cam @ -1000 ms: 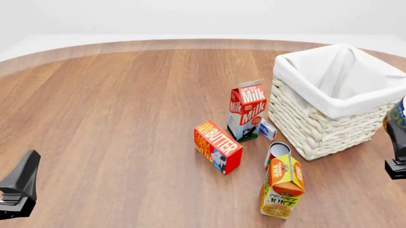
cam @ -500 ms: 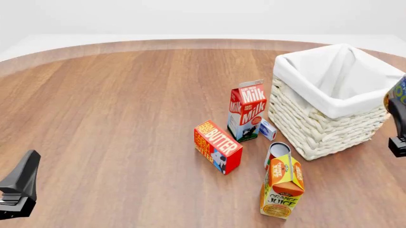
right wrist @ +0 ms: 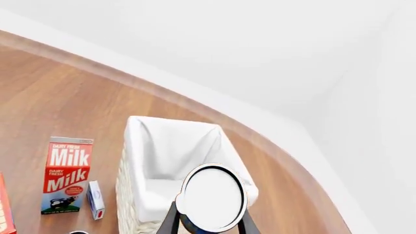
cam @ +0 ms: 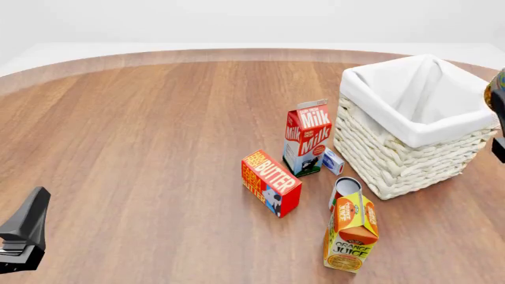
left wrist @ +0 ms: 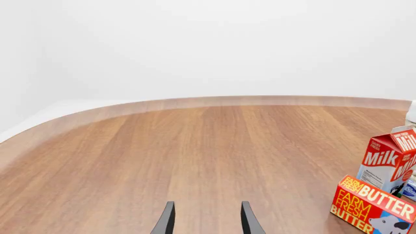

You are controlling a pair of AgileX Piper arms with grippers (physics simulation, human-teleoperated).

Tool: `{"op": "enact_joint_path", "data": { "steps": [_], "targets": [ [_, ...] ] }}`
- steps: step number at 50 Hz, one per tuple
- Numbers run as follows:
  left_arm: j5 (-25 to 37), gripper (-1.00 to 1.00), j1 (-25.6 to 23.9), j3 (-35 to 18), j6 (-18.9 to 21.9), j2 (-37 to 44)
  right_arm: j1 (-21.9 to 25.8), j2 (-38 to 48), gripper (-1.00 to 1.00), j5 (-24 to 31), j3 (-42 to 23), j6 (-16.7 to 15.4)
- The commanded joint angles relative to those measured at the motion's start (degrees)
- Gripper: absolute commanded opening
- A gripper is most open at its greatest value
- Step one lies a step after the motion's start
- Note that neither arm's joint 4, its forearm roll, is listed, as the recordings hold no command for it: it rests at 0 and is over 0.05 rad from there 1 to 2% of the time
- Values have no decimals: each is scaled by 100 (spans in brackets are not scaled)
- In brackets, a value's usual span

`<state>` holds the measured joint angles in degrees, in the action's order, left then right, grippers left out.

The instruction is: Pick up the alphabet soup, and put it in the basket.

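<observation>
One wooden table with a curved far edge stood against plain white walls. I noted my right gripper clamped on the alphabet soup, lifted at the basket's right side (only the liner showed inside). My left gripper hung apart, parted and holding nothing.

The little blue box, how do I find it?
Find the white basket, then the tall milk carton left of it. The blue box stands on the table between them, at the carton's foot. It's the smallest thing there, and pale blue, not red.
</observation>
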<state>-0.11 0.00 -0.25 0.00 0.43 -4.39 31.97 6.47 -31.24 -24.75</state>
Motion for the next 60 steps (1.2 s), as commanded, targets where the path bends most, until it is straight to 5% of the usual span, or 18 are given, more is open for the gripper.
{"op": "enact_joint_path", "data": {
  "steps": [1,45,60],
  "targets": [
    [0,100,0,0,0,0,41,243,-100,36,-404,166],
    [0,100,0,0,0,0,333,1594,-100,-249,-1367,891],
    [0,100,0,0,0,0,329,2057,-100,-437,-1520,833]
  ]
}}
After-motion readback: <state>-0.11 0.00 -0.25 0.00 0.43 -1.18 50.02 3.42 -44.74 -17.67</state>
